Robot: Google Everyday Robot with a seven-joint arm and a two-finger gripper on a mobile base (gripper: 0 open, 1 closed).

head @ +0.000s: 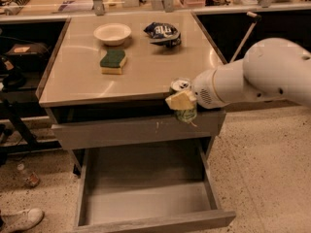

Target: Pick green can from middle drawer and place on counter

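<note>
My tool (182,102) is clamped on the can (186,114) at the surface (146,76) edge; I'd lift it clear of the lip, then carry it inward before lowering.

End effector (183,103) (mid-air) around green can (181,85)

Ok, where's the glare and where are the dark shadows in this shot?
Camera view: warm light leaves a pale sheen on the counter, brightest near its right edge; the recess under its front lip is deep shadow; the middle drawer floor darkens toward the back; the gripper, at the counter's front right edge gripping the green can, is brightly lit.
</note>
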